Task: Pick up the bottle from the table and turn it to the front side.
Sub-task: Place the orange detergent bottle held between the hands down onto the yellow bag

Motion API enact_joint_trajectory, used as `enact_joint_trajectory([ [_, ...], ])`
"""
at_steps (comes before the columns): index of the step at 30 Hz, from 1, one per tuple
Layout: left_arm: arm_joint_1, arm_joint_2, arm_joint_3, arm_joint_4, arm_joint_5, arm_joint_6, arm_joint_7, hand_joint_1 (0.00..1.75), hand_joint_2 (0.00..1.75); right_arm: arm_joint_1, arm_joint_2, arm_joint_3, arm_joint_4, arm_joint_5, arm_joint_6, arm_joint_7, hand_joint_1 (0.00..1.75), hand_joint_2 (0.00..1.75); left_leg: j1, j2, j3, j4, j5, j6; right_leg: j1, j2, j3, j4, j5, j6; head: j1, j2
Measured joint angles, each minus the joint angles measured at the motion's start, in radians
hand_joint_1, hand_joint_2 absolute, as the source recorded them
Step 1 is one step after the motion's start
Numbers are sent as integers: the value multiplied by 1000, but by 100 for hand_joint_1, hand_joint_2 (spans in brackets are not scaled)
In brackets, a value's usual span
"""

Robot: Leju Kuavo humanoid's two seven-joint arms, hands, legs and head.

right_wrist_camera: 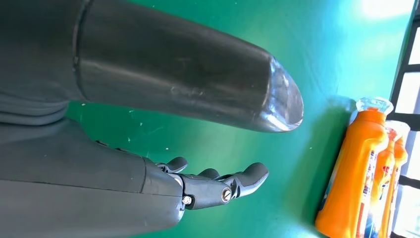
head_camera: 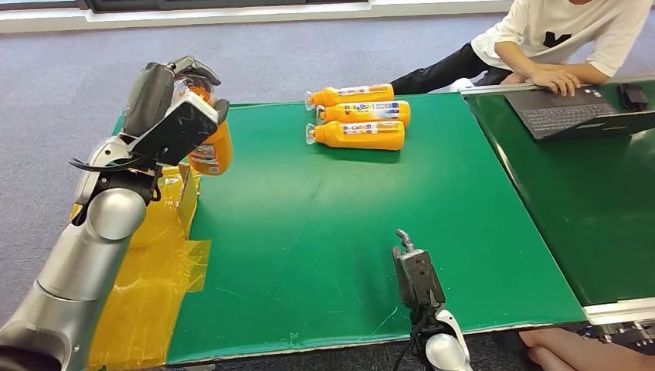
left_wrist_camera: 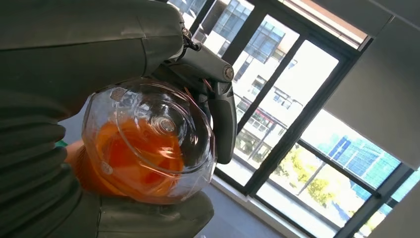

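Three bottles (head_camera: 358,114) side by side at the table's (head_camera: 324,232) far edge

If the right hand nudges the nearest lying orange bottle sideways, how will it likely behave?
The nearest bottle lies on its side on the green mat, so it would probably roll. Two more bottles lie close behind, so it would likely bump them. It looks full, hence fairly heavy; its plastic may be slippery.

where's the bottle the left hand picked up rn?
In the head view, the held bottle is gripped in the left hand, lifted above the green table's far-left corner, left of the three bottles lying there.
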Motion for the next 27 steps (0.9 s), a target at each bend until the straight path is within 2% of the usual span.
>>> enact_joint_trajectory([
  [3, -11, 66, -19, -12, -70, 26, 4, 175, 175, 14, 0, -4, -8, -4, -10, -2, 0, 0, 0, 1, 0, 0, 0, 0, 0, 1, 0, 0, 0, 0, 0, 0],
  [7, -12, 180, -44, -26, -247, 136, -4, 175, 175, 43, 0, -15, -31, -5, -21, -7, 0, 0, 0, 2, 0, -1, 0, -1, 2, 2, -1, 0, 0, -1, 0, 0],
  [11, 22, 287, -56, -43, -439, 258, -5, 175, 175, 68, 0, -25, -51, 4, -27, -10, 0, 0, 2, 3, 0, -1, -1, -1, 3, 2, -1, 1, -1, -2, 0, 0],
  [13, 53, 321, -57, -51, -538, 304, 2, 175, 175, 74, 1, -29, -56, 12, -27, -10, 0, 0, 2, 3, 0, -1, -1, -1, 2, 2, -1, 1, -2, -2, 0, 0],
  [19, 169, 371, -61, -49, -835, 395, 45, 175, 175, 83, 4, -33, -63, 22, -24, -14, 0, 0, 2, 3, 0, -1, -1, -1, 2, 2, -1, 0, -2, -2, 0, 0],
  [27, 272, 404, -66, -12, -956, 401, 53, 175, 175, 91, 4, -39, -63, 19, -24, -21, 0, 0, 2, 3, 0, -1, -1, -1, 3, 2, -1, 0, -1, -3, 0, 0],
])
